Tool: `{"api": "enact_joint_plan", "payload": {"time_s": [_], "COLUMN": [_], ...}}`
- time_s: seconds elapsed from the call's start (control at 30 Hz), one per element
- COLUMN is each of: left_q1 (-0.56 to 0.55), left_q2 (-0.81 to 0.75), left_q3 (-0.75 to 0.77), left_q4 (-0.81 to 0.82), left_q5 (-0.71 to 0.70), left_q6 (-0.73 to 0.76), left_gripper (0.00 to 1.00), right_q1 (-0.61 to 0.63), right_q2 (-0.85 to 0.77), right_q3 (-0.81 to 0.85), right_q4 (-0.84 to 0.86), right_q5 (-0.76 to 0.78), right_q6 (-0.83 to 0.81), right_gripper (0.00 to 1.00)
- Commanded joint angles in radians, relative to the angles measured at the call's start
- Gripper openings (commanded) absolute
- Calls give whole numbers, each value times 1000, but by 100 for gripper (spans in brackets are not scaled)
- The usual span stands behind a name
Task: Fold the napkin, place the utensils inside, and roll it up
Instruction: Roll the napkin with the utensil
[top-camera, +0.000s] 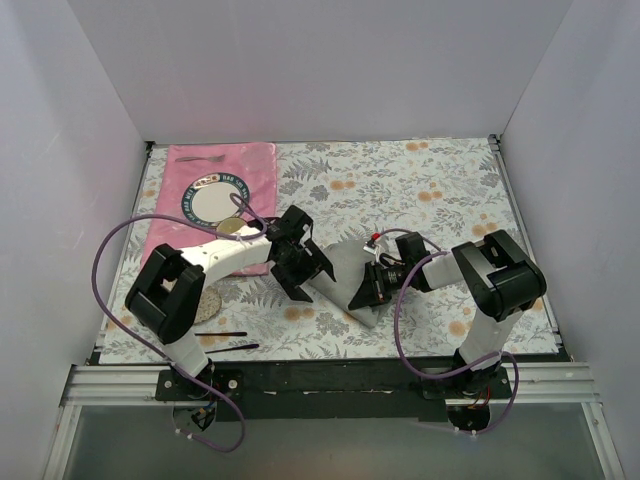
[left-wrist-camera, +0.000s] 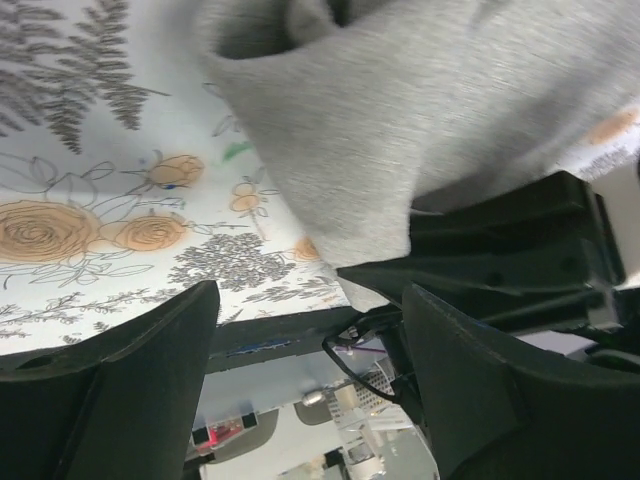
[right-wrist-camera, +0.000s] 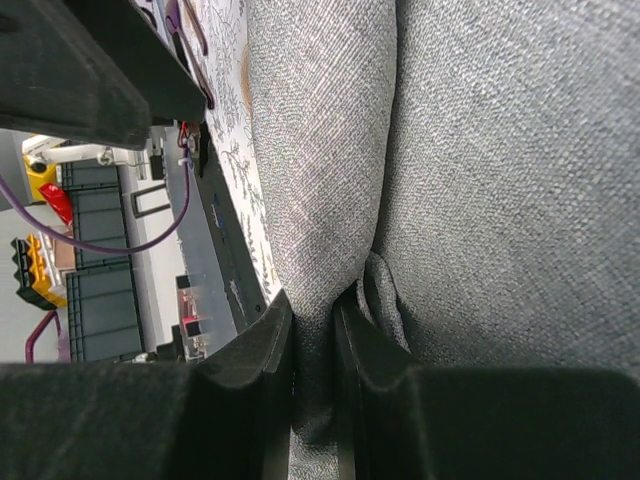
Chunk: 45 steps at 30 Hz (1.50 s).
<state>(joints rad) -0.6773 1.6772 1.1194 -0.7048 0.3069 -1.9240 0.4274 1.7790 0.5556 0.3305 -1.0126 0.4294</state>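
Observation:
The grey napkin (top-camera: 342, 272) lies bunched in a thick fold at the middle of the table, between my two grippers. In the top view my left gripper (top-camera: 305, 278) stands open at the cloth's left edge. The left wrist view shows the napkin (left-wrist-camera: 400, 130) just ahead of that gripper (left-wrist-camera: 308, 300), with nothing between its dark fingers (left-wrist-camera: 130, 380). My right gripper (top-camera: 362, 293) is at the napkin's near right end. In its wrist view it (right-wrist-camera: 313, 305) is shut on a fold of the napkin (right-wrist-camera: 320, 180). The utensils are in plain view.
A pink placemat (top-camera: 250, 165) with a round plate (top-camera: 208, 201) lies at the back left. A thin black utensil (top-camera: 220, 334) and a purple-handled one (top-camera: 238, 347) lie near the front left edge by the left arm's base. A flowered cloth (top-camera: 420, 190) covers the table.

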Motion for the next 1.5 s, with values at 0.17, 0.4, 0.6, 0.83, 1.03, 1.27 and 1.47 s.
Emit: {"api": "enact_joint_plan", "payload": {"time_s": [0.17,0.4,0.6,0.83,1.03,1.27,1.47], "left_q1": [-21,-47,-47,-47,-42,-39,-31], "left_q2": [45,110,150,188,200,213,205], "left_q3": [5,-12,-40,0,39,63,56], "left_q4": [142,145,174,142,82,54,54], "left_q5": [-12,-23,-84,-112,-106,-77,-52], "left_q6": [-147,-173,-140,-81,-46,-24,-23], "left_gripper": [74,70,49,11,0,0,0], "right_q1": [-4,-4,-3,36,117,263,459], "right_q2": [72,82,71,-18,-145,-358,-431], "right_q3": [-17,18,53,131,259,360,351], "right_q4": [-128,-168,-237,-430,-613,-766,-752], "right_q5": [100,101,127,249,472,911,1137], "right_q6": [-64,-87,-122,-222,-293,-340,-402], "right_gripper": [1,1,1,16,35,76,72]}}
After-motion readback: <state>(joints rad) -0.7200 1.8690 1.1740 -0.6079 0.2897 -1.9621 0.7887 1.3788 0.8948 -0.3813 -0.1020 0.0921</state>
